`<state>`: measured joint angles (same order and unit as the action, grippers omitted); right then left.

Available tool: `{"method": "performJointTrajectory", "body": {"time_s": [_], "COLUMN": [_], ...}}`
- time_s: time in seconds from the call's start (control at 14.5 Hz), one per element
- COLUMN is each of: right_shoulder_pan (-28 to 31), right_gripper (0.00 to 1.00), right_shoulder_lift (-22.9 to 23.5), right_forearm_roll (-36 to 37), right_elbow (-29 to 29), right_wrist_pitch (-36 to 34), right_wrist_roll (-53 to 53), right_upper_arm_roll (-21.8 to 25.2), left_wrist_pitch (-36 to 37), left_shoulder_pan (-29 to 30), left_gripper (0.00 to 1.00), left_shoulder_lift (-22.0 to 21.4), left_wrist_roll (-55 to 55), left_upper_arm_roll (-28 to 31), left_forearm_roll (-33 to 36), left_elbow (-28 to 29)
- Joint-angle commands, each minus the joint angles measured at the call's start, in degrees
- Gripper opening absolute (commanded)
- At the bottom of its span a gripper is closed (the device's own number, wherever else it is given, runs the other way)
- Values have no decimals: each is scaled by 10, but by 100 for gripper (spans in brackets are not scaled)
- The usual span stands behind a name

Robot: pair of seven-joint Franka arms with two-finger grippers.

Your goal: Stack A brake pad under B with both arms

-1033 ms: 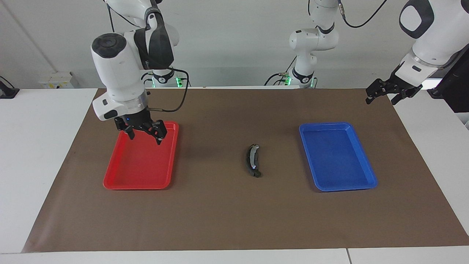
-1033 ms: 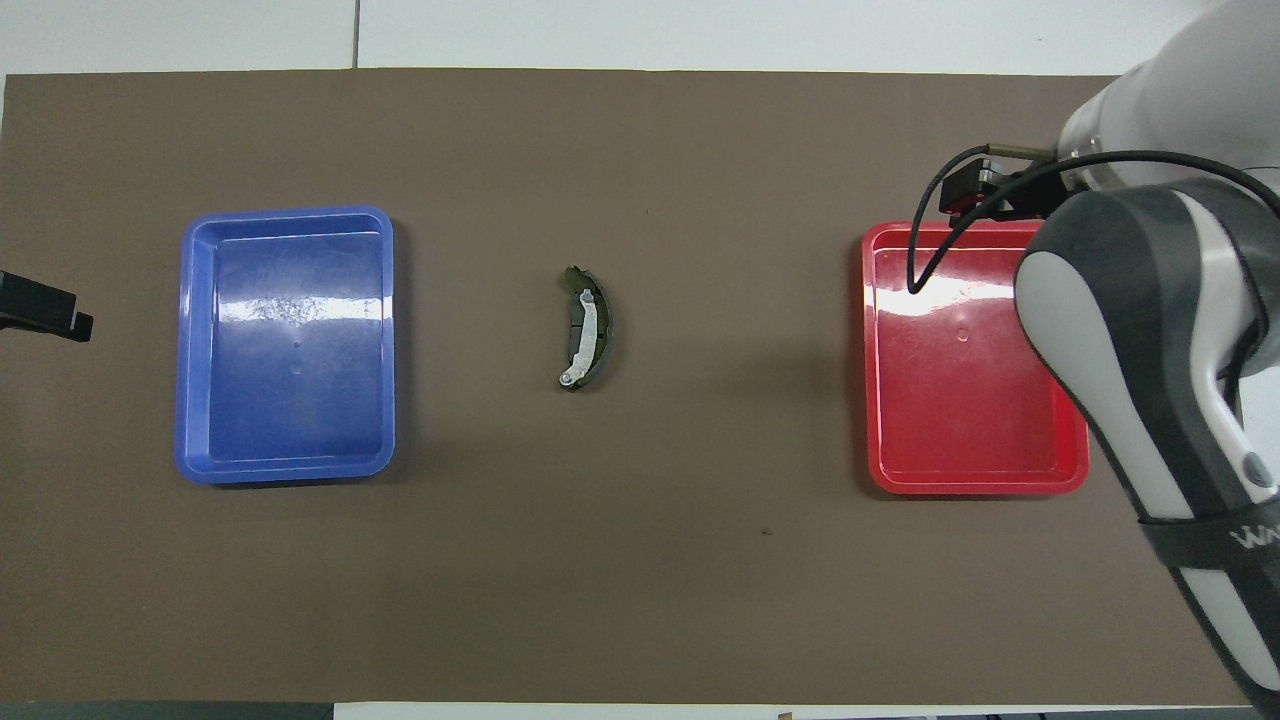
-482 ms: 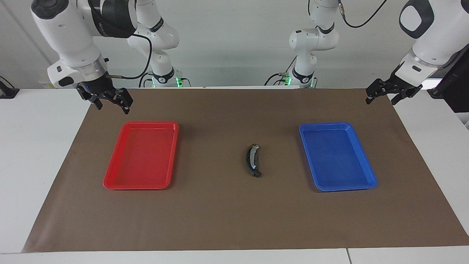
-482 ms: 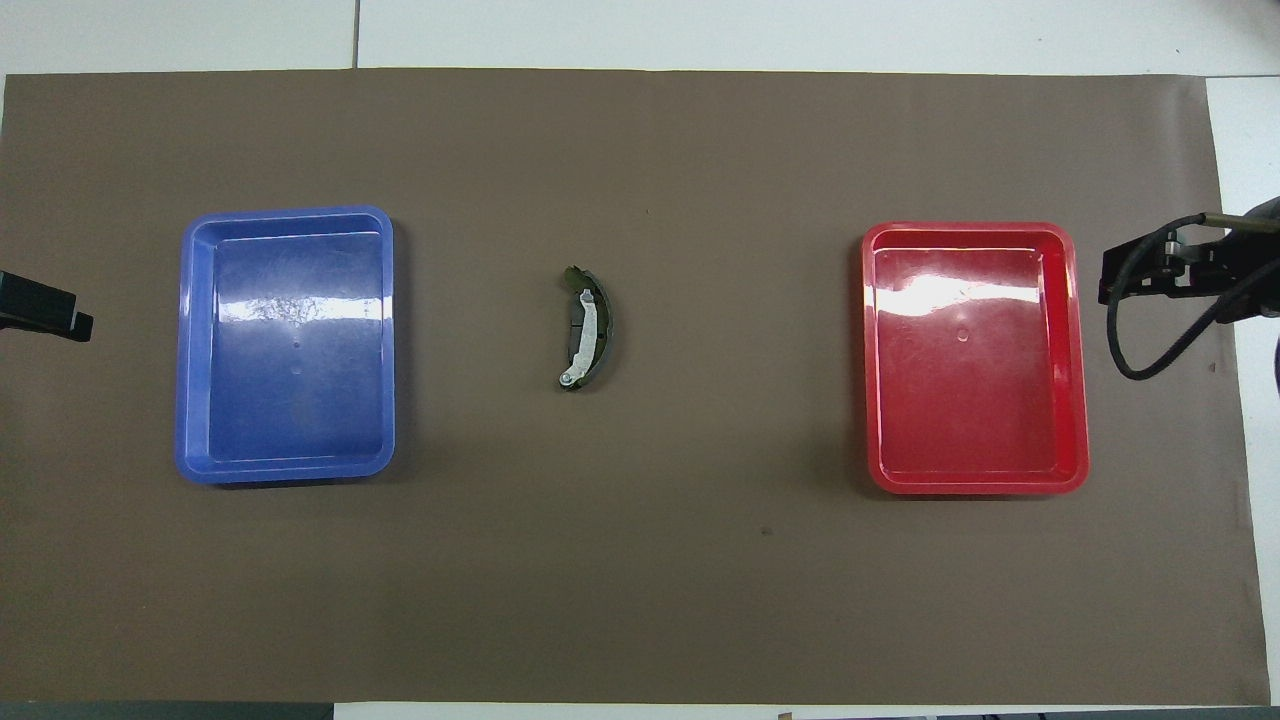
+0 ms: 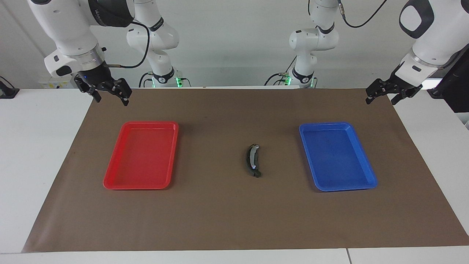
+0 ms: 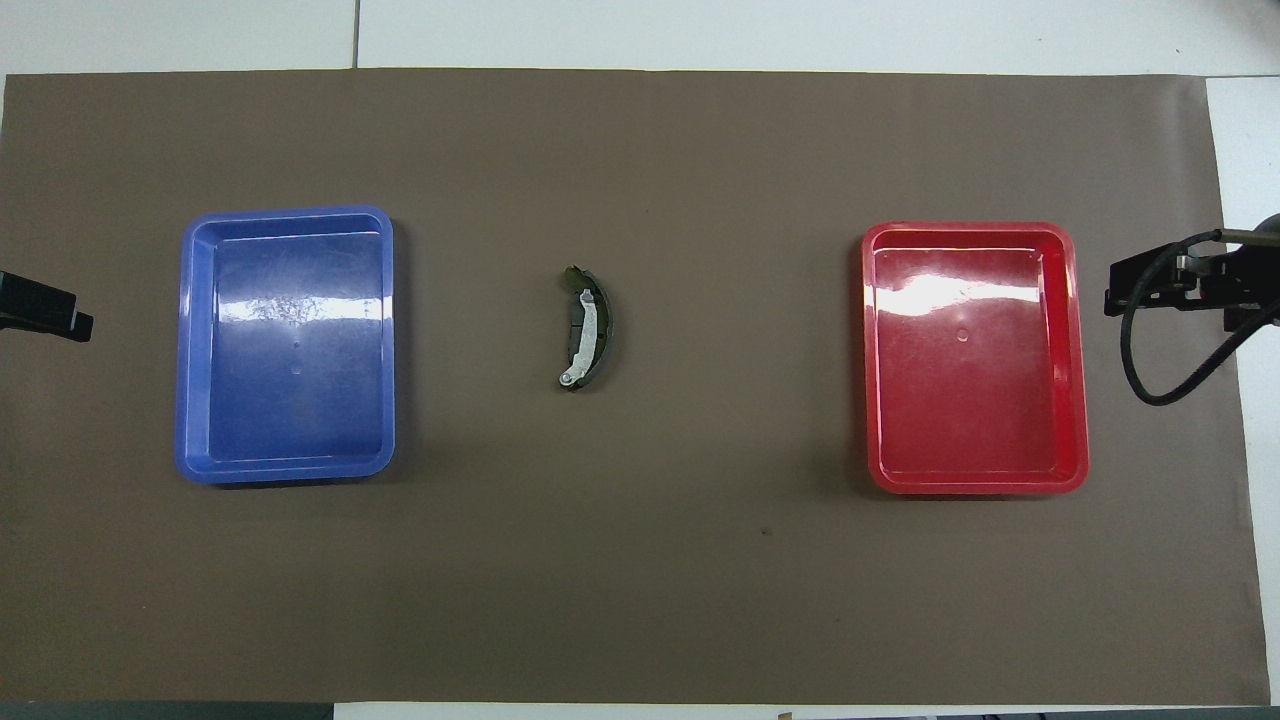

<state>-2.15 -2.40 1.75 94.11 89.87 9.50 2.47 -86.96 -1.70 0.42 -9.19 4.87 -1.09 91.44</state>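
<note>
B (image 5: 253, 160), the thin black crescent with a silvery strip, lies in the middle of the brown mat, between the two trays. It also shows in the overhead view (image 6: 590, 330). The short dark grey A brake pad (image 6: 573, 326) lies under it, with only a dark edge showing along B's inner curve. My right gripper (image 5: 111, 98) is open and empty, up over the mat's corner at the right arm's end. My left gripper (image 5: 381, 99) is open and empty, waiting over the mat's edge at the left arm's end.
An empty red tray (image 5: 110, 181) lies toward the right arm's end and an empty blue tray (image 5: 370, 179) toward the left arm's end. Two smaller white arms (image 5: 307, 40) stand at the back of the table.
My right gripper has risen from over the red tray and drawn back to the mat's corner near its base. B, the pad and the left arm have not moved.
</note>
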Motion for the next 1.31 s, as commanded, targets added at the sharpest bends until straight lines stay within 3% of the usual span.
{"method": "performJointTrajectory", "body": {"time_s": [0.0,0.28,0.83,1.24], "right_shoulder_pan": [11,42,36,36], "right_gripper": [99,99,99,99], "right_shoulder_lift": [-2,-5,-1,14], "right_forearm_roll": [-4,-9,-3,-3], "right_elbow": [5,8,-3,-39], "right_wrist_pitch": [-2,-2,-17,-49], "right_wrist_roll": [-16,-17,-18,-82], "right_upper_arm_roll": [-5,-25,-26,-26], "left_wrist_pitch": [3,3,3,3], "left_shoulder_pan": [5,5,5,5], "left_gripper": [99,99,99,99], "left_shoulder_lift": [-16,-16,-16,-16], "left_wrist_roll": [5,5,5,5], "left_upper_arm_roll": [-4,-3,-3,-3], "left_forearm_roll": [8,8,8,8], "left_elbow": [16,16,16,16]}}
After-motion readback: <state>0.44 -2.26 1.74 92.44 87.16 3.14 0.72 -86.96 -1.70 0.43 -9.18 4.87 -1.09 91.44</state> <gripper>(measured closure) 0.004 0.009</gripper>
